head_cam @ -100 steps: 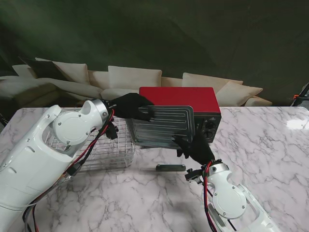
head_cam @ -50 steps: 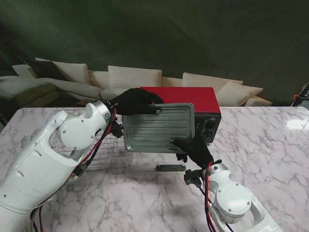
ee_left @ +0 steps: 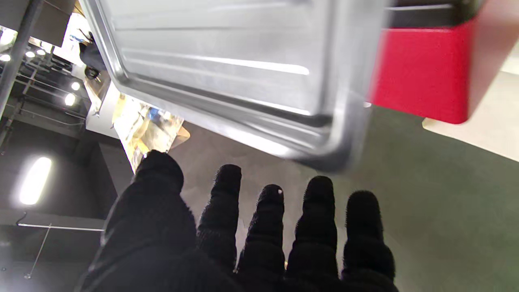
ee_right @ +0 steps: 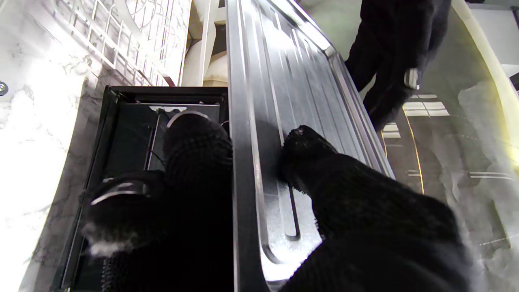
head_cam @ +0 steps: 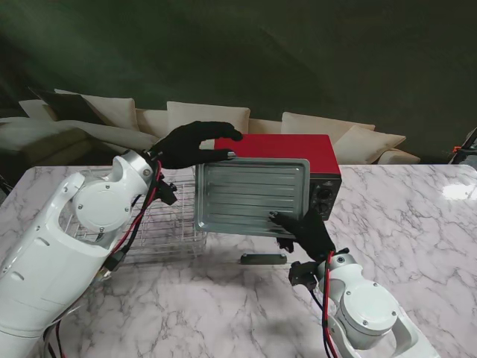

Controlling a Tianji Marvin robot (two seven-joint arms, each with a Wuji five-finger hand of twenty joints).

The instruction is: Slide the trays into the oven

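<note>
The right hand [head_cam: 307,233] is pinching the near edge of the tray [head_cam: 252,195], thumb on its ribbed face and fingers [ee_right: 190,138] curled beneath, holding it tilted up in front of the red oven [head_cam: 298,149]. The left hand [head_cam: 190,144] is hovering at the tray's far left corner, fingers spread and gripping nothing. The wire rack [head_cam: 160,216] is lying on the table [head_cam: 417,224], left of the oven. Neither tray is inside; both insertions appear to be outstanding.

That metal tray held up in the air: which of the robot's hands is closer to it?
Right. The right hand pinches the metal tray at its near edge; the left hand is open, fingers just off the far corner.
</note>
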